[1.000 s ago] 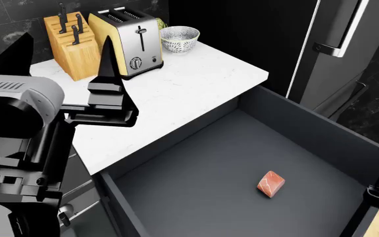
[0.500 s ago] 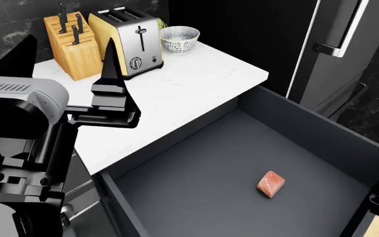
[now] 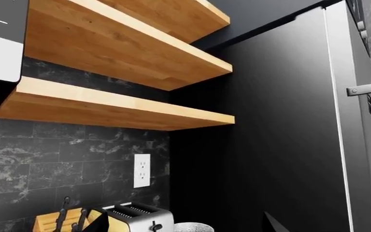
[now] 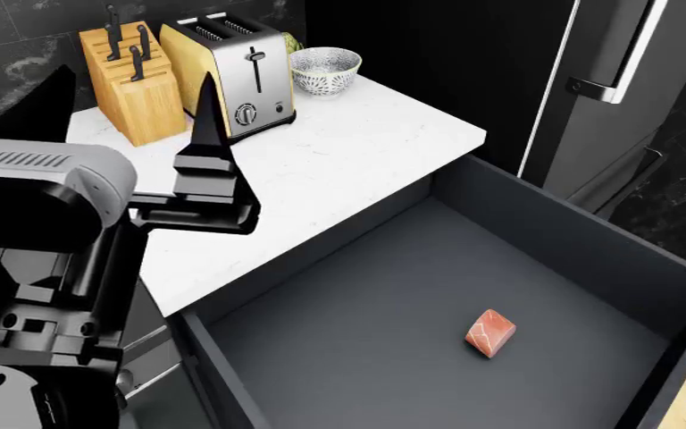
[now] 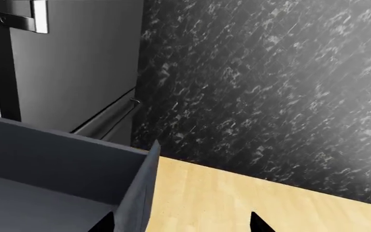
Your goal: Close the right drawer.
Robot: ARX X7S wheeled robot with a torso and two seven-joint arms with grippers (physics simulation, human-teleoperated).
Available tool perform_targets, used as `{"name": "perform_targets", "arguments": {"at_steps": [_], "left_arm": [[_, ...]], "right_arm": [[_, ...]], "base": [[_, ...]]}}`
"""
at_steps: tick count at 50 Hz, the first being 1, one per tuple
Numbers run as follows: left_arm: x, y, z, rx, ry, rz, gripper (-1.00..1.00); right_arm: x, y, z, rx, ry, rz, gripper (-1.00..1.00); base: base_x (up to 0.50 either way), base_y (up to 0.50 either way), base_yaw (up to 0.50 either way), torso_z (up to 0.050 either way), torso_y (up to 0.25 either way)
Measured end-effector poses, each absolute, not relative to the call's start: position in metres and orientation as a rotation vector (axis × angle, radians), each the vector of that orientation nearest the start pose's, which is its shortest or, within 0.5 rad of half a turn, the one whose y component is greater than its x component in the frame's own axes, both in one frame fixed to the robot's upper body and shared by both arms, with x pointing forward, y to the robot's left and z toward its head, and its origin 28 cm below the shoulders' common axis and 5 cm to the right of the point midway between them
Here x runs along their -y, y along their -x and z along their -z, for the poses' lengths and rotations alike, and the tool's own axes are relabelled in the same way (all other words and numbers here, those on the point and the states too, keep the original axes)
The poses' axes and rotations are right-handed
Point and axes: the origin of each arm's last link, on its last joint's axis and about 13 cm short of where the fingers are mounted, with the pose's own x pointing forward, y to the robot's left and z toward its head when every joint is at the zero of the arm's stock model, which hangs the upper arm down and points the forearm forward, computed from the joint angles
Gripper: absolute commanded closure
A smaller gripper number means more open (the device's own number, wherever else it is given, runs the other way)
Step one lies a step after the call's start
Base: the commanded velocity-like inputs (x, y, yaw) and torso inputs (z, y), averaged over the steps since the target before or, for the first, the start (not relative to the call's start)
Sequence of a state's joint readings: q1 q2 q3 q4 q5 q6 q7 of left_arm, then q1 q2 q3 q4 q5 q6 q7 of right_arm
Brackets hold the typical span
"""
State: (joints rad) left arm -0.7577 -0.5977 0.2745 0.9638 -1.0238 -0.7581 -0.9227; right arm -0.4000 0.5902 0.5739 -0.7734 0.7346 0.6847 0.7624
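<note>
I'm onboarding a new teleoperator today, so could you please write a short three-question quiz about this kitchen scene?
1. True or false: the right drawer is already fully shut.
2. What lies on the drawer's floor? A) a knife B) a small reddish chunk C) a bowl
3. Fill in: on the white countertop, the toaster stands between the knife block and the patterned ____.

Key
1. False: it is pulled wide open, its dark interior exposed.
2. B; it sits alone near the drawer's front right area in the head view.
3. bowl.
</note>
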Motion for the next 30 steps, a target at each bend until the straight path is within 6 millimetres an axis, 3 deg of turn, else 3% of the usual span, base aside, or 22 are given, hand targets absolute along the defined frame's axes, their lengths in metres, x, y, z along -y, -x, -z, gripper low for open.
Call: {"name": "perform_targets", "arguments": {"at_steps": [17, 30], "left_arm": [[-0.195, -0.185, -0.257, 0.505, 0.018, 0.096, -1.00], [-0.194, -0.187, -0.252, 0.494, 0.024, 0.101, -1.00]], "right_arm": [[0.233, -0.123, -0.111, -0.153, 0.134, 0.754, -1.00], [0.237, -0.129, -0.081, -0.177, 0.106, 0.760, -1.00]], "base": [[0.00, 0.00, 0.00, 0.000, 0.000], [0.00, 0.00, 0.00, 0.000, 0.000]]}}
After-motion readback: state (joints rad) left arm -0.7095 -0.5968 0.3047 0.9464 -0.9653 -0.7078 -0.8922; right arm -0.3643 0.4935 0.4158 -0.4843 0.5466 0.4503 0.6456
